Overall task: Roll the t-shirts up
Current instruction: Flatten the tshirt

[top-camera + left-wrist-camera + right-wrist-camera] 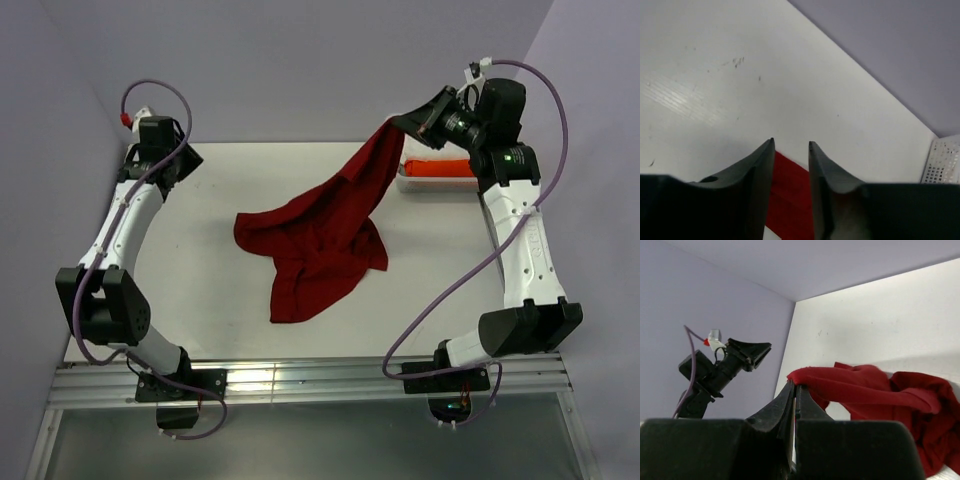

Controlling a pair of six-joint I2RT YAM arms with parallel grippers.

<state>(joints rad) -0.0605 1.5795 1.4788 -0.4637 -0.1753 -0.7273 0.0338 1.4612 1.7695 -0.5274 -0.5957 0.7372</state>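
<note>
Red t-shirt [320,245], crumpled, corner aloft

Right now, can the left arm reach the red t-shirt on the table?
Likely yes: the left gripper is open, with only bare table between it and the dark red t-shirt, one end held by the right gripper.

- The black two-finger right gripper [795,385] is pinched tight on an edge of the plain dark red cloth t-shirt [875,390].
- The shirt trails down, bunched over the white table [880,320].
- The black left gripper [751,353] sits far left.
</note>
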